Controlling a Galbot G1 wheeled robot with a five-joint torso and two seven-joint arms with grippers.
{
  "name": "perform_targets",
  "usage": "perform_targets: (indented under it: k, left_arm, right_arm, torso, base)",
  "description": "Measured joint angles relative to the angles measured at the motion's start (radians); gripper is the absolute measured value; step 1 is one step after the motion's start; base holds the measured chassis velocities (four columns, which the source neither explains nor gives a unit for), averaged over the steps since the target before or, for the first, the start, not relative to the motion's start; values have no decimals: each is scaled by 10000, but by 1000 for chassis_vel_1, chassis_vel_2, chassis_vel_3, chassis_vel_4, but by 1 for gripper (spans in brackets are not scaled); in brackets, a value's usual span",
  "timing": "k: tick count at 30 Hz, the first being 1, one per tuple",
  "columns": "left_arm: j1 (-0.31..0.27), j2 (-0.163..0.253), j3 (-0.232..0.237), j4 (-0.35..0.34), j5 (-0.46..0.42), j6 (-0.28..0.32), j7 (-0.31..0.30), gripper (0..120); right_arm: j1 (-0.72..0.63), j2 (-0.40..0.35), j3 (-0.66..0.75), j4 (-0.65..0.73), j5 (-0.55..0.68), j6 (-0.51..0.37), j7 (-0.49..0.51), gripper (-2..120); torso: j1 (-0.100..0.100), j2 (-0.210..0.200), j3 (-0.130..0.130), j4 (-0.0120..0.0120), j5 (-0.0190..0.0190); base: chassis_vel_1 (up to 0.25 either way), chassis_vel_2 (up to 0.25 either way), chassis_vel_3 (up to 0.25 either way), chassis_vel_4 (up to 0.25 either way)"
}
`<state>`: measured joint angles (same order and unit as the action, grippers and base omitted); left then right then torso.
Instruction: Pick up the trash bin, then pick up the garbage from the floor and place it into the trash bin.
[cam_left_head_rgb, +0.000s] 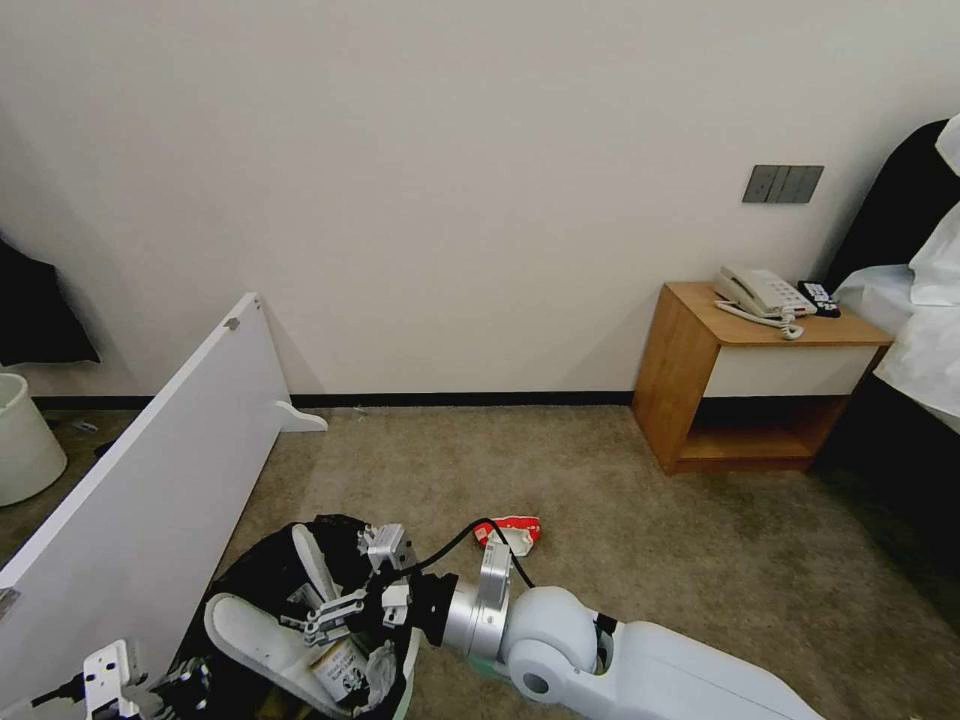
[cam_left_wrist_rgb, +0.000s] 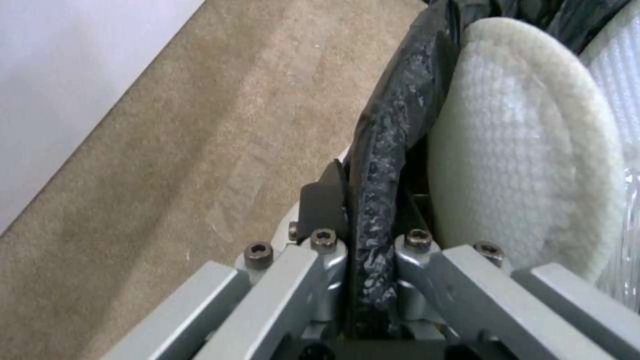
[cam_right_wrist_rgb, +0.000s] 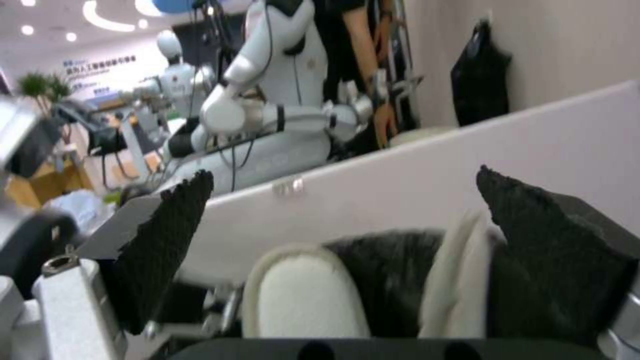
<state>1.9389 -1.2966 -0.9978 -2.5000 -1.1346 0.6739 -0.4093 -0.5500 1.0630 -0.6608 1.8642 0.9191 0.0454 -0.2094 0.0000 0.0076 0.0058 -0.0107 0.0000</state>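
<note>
In the head view the right gripper hangs over the mouth of the trash bin, its fingers spread apart with nothing between them, just above two white slippers and a printed carton lying inside the black liner. The left gripper sits at the bin's near-left edge, low in the picture. A red-white packet lies on the floor just beyond the bin, and a white panel leans close along the bin's left side, crowding that arm. A plain white bucket stands past the panel, and a wooden nightstand with a telephone stands against the wall. In the left wrist view the left gripper is clenched on the bin's bag-covered rim (pinched tight between the metal jaws), a slipper pressing against the inner side. In the right wrist view the right gripper's black pads stand wide apart above the slippers, with the white panel just behind.
</note>
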Motion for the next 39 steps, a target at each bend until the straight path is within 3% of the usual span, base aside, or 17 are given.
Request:
perform_targets:
  k: [6, 12, 14, 15, 18, 21, 23, 26, 28, 39]
  left_arm:
    - [-30, -3, -2, 0, -14, -2, 0, 2]
    - [-100, -189, -194, 0, 101, -28, 82, 2]
    - [-157, -367, -360, 0, 204, -70, 177, 2]
    - [-157, -367, -360, 0, 204, -70, 177, 2]
    - [-204, -382, -461, 0, 240, -77, 193, 2]
    - [-244, -428, -487, 0, 327, -99, 198, 2]
    - [-245, -414, -475, 0, 390, -109, 208, 2]
    - [-259, -400, -473, 0, 393, -110, 208, 2]
    - [-266, -396, -468, 0, 394, -112, 207, 2]
    - [-251, -365, -447, 0, 392, -112, 207, 2]
  right_arm:
    - [-34, -19, 152, 63, 33, 71, -10, 100]
    - [-489, -99, 1799, 454, -14, 516, -170, 100]
    - [-1103, -287, 3186, 492, -544, 290, 423, 100]
    - [-1103, -287, 3186, 492, -544, 290, 423, 100]
    - [-2081, -541, 4729, 712, -736, -391, 1195, 100]
    - [-2557, -585, 5366, 770, -851, -937, 1557, 100]
    - [-3098, -631, 6179, 787, -999, -1967, 2210, 100]
    - [-3211, -619, 6369, 713, -1076, -2285, 2351, 100]
    - [-3501, -584, 6641, 401, -1336, -3021, 2677, 100]
    - [-5330, -520, 7425, -523, -2917, -3736, 3029, 100]
  torso:
    - [0, 0, 0, 0, 0]
    - [0, 0, 0, -1, 0]
    - [0, 0, 0, 1, 2]
    - [0, 0, 0, 1, 2]
    - [0, 0, 0, -1, 1]
    - [0, 0, 0, -3, 3]
    - [0, 0, 0, 0, 2]
    - [0, 0, -1, 0, 1]
    - [0, 0, 0, 1, 1]
    - [1, 0, -1, 0, 1]
  base:
    - [0, 0, 0, 0]
    - [0, 0, 0, 0]
    - [0, 0, 0, 0]
    - [0, 0, 0, 0]
    - [0, 0, 0, 0]
    - [0, 0, 0, 0]
    - [0, 0, 0, 0]
    - [0, 0, 0, 0]
    - [0, 0, 0, 0]
    - [0, 0, 0, 0]
